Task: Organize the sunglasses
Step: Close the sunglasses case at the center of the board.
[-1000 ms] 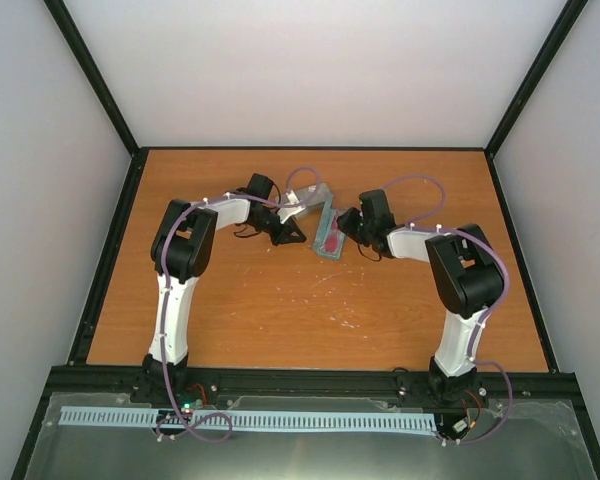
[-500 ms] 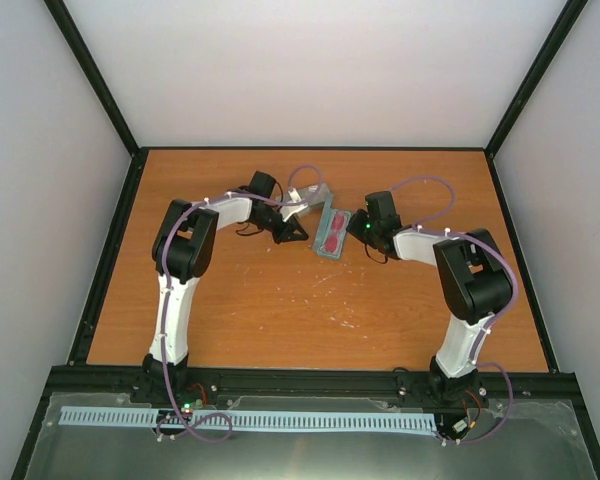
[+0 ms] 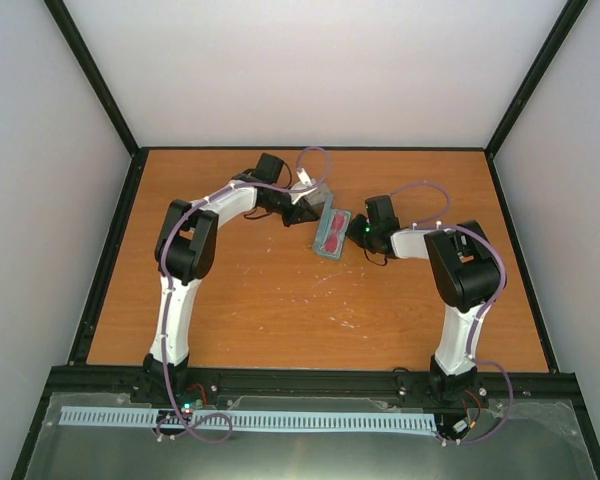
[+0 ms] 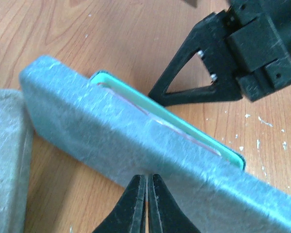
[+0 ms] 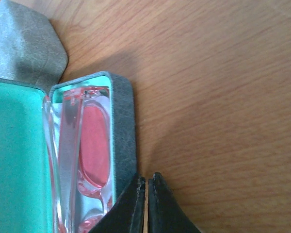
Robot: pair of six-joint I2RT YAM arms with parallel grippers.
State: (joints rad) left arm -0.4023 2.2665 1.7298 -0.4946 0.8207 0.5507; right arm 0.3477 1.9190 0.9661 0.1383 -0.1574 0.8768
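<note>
The sunglasses (image 3: pixel 330 233) with red-pink lenses lie inside an open grey-blue case (image 3: pixel 325 249) near the table's middle back. In the right wrist view they (image 5: pixel 92 145) rest on the teal lining between the case walls (image 5: pixel 123 126). My right gripper (image 3: pixel 353 231) is shut and empty, its tips (image 5: pixel 146 182) against the outside of the case's right wall. My left gripper (image 3: pixel 307 208) is shut and empty at the case's far-left side, its tips (image 4: pixel 146 182) touching the case's outer wall (image 4: pixel 136 145). The right gripper's finger (image 4: pixel 194 73) shows beyond the case.
A second grey case (image 4: pixel 5 160) lies just left of the open one, and its grey flap (image 5: pixel 24 43) shows in the right wrist view. Black frame rails (image 3: pixel 110 250) border the wooden table (image 3: pixel 280 310).
My left gripper has moved toward the back, round to the case's far-left side. My right gripper has drawn back slightly to the case's right wall.
</note>
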